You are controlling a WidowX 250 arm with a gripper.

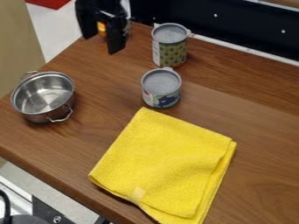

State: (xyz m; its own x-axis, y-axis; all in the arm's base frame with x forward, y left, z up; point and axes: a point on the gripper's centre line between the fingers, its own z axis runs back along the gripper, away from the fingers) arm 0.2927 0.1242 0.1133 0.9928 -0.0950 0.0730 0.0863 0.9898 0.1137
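2 cans, 1 pot, 1 ylw cloth

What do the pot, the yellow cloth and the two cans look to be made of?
Pot: shiny bare metal, probably stainless steel; bright reflections line its inside.
Yellow cloth: soft, matte textile, microfibre or terry by its fuzzy, nubbly surface.
Green-patterned can and blue-patterned can: smooth grey tops and printed sides; metal or plastic, I can't tell which.
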